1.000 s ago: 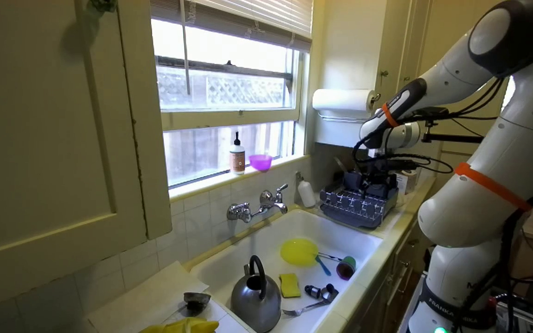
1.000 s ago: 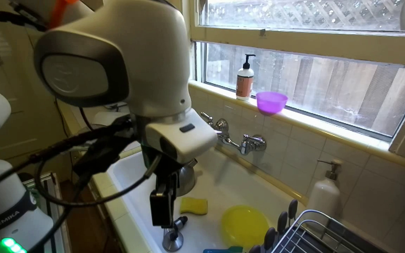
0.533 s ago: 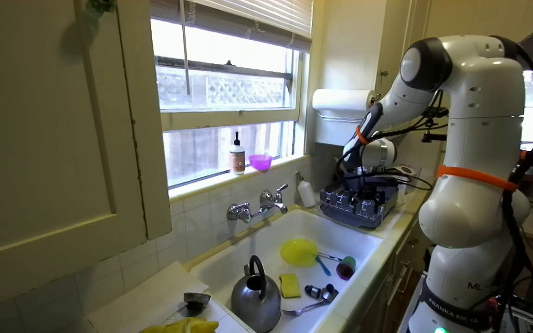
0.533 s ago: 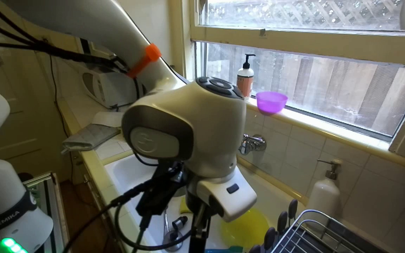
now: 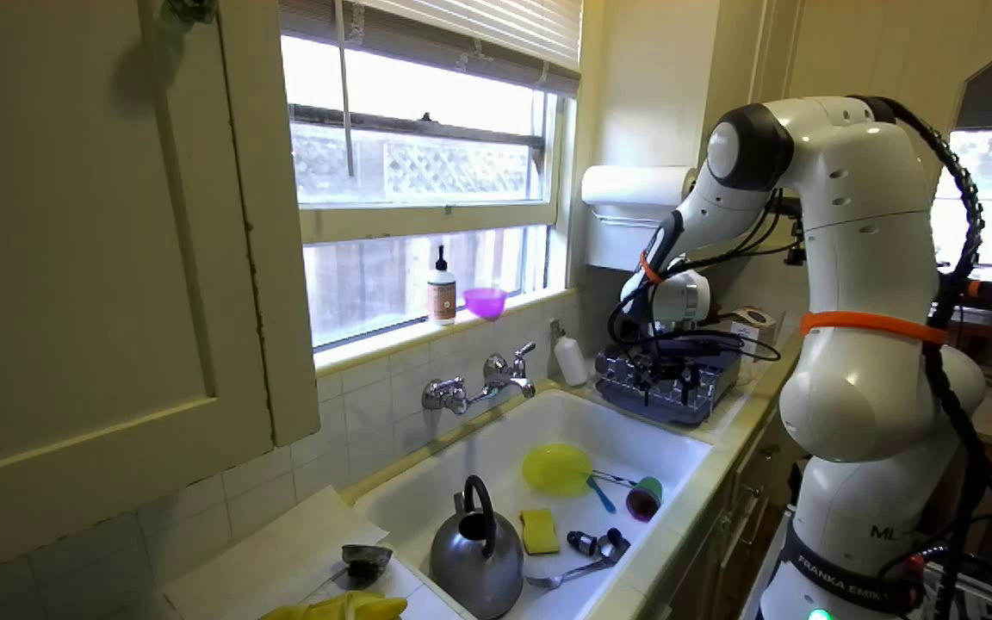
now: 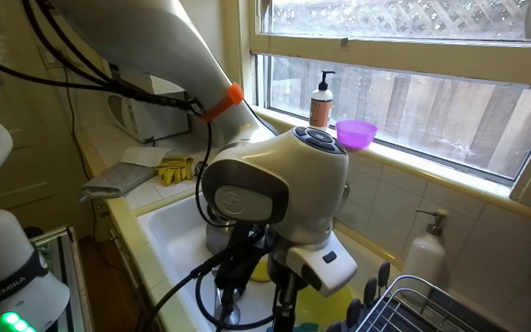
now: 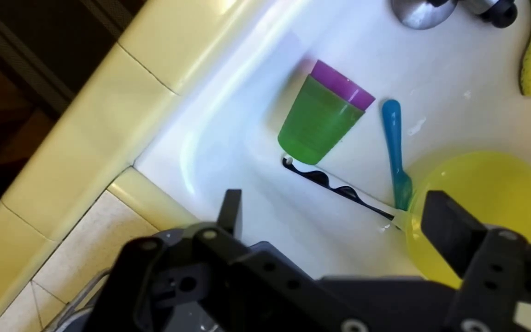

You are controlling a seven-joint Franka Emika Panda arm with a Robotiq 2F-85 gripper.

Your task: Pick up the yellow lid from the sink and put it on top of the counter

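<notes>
The yellow lid (image 5: pixel 557 469) is a round, slightly see-through disc on the floor of the white sink (image 5: pixel 414 495). It shows partly behind the arm in an exterior view (image 6: pixel 334 306) and at the right of the wrist view (image 7: pixel 505 198). My gripper (image 7: pixel 339 216) is open and empty, its fingers wide apart. In the wrist view the right finger overlaps the lid's left part; the left finger is over bare sink. In an exterior view the gripper (image 5: pixel 666 389) hangs in front of the dish rack, above the sink's far end. The counter (image 7: pixel 85 133) is cream tile.
Nested green and purple cups (image 7: pixel 321 120), a blue spoon (image 7: pixel 394 143) and a black-edged utensil (image 7: pixel 334 186) touching the lid lie in the sink. A kettle (image 5: pixel 477 564) and sponge (image 5: pixel 539 531) are there too. The dish rack (image 6: pixel 413 309) and faucet (image 5: pixel 505 383) border it.
The arm has swung down and across. The gripper has moved lower, leftward in an exterior view, toward the lid and the dish-rack end of the sink. The lid has not moved.
</notes>
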